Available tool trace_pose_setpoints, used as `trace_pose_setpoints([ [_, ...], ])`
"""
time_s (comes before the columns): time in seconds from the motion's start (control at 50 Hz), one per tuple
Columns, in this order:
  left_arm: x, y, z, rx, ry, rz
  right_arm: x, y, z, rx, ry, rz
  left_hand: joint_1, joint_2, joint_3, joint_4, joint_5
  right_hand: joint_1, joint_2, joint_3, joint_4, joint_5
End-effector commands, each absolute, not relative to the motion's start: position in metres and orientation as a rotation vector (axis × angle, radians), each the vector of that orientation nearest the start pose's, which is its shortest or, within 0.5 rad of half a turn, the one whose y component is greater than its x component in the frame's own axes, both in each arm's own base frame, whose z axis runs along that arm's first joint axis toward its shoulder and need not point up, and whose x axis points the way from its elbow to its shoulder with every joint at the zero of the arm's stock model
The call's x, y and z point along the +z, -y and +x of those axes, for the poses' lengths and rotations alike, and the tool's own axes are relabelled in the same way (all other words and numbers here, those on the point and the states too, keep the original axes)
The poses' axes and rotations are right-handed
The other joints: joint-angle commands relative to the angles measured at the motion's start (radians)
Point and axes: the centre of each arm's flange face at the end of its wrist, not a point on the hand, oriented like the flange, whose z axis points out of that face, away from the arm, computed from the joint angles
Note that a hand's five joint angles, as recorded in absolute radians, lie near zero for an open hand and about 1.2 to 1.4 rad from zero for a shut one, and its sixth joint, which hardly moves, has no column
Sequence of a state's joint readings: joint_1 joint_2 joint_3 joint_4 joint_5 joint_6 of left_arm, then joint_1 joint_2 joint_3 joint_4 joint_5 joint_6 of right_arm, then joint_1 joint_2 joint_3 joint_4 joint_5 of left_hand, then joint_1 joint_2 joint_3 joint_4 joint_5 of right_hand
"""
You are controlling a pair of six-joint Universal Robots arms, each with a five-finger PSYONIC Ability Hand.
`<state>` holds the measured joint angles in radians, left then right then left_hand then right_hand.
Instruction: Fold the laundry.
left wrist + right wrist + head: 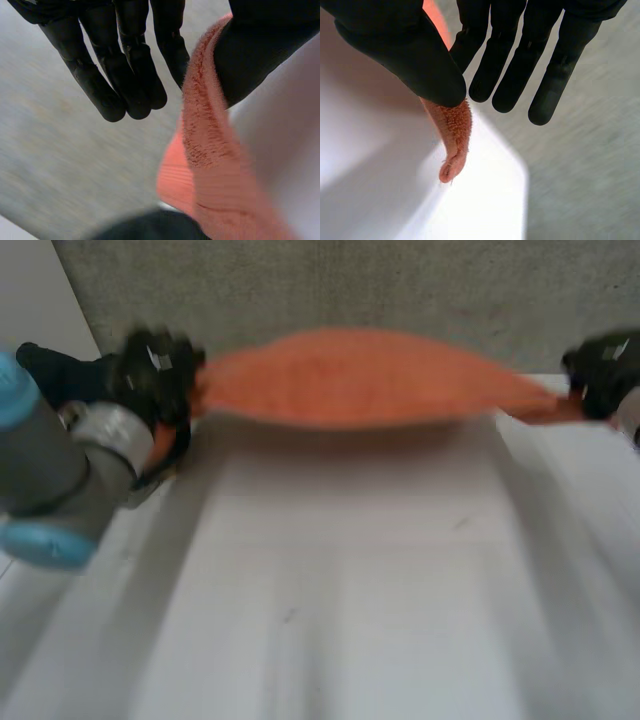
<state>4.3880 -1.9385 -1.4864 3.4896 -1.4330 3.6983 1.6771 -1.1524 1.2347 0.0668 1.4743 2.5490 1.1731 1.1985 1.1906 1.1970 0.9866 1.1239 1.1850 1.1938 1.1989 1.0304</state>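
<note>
towel [350,375] up in the air between both hands, no fold made yet

stretched sideways above the far part of the table [350,600], touching nothing but the hands, bowed down a little along the lower edge.

gripped at one end by the left hand [155,375]: fuzzy edge caught between the thumb and the side of the nearest finger, with the remaining fingers [125,85] straight, pressed close together and holding nothing themselves.

gripped at the other end by the right hand [600,370]: a corner pinched under the thumb against the nearest finger, with a short tip dangling below the pinch and the other fingers [515,75] straight and slightly fanned.

judged from this alone: early in the job. off the table and spread wide, yes; folded, not at all. cannot tell whether hanging as one layer or doubled over.

probably left to do: lay flat on the table, bring one half over the other, line up the edges, perhaps fold once more, then let go.

worth watching: only a thin bite of cloth at the right corner, likely to slip out under a harder pull.
</note>
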Motion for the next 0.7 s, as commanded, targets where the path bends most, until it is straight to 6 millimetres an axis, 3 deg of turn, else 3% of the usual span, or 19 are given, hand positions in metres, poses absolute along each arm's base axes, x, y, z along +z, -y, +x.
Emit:
trace_pose_setpoints([
  [0.02,0.139,0.315,-0.249,-2.019,-1.997,1.154,0.171,0.368,0.166,-1.842,-2.612,-1.118,0.212,0.187,0.194,0.188,0.224,0.272,0.211,0.202,0.197,0.191],
  [0.06,0.12,0.313,-0.245,-1.949,-1.999,1.182,0.155,0.367,0.162,-1.778,-2.652,-1.146,0.051,0.026,0.034,0.028,0.063,0.272,0.211,0.202,0.197,0.191],
  [0.14,0.117,0.312,-0.243,-1.908,-1.953,1.205,0.148,0.367,0.156,-1.751,-2.676,-1.166,-0.201,-0.227,-0.219,-0.225,-0.189,0.272,0.211,0.202,0.197,0.191],
  [0.22,0.122,0.315,-0.241,-1.912,-1.932,1.179,0.153,0.367,0.154,-1.772,-2.674,-1.156,-0.387,-0.412,-0.404,-0.41,-0.375,0.272,0.211,0.202,0.197,0.191],
  [0.36,0.123,0.32,-0.233,-1.882,-1.935,1.143,0.161,0.369,0.15,-1.799,-2.679,-1.123,-0.516,-0.542,-0.534,-0.54,-0.504,0.272,0.211,0.202,0.197,0.191],
  [0.5,0.12,0.318,-0.219,-1.833,-1.973,1.129,0.158,0.371,0.146,-1.789,-2.691,-1.123,-0.44,-0.466,-0.458,-0.464,-0.428,0.272,0.211,0.202,0.197,0.191],
  [0.6,0.114,0.312,-0.215,-1.804,-2.015,1.176,0.158,0.37,0.147,-1.777,-2.694,-1.131,-0.15,-0.175,-0.168,-0.174,-0.138,0.272,0.211,0.202,0.197,0.191],
  [0.66,0.113,0.306,-0.213,-1.769,-2.035,1.211,0.16,0.37,0.147,-1.77,-2.694,-1.141,0.222,0.197,0.204,0.198,0.234,0.272,0.211,0.202,0.197,0.191],
  [0.7,0.114,0.302,-0.212,-1.748,-2.037,1.224,0.161,0.369,0.146,-1.757,-2.699,-1.153,0.223,0.198,0.206,0.199,0.235,0.272,0.211,0.202,0.197,0.191],
])
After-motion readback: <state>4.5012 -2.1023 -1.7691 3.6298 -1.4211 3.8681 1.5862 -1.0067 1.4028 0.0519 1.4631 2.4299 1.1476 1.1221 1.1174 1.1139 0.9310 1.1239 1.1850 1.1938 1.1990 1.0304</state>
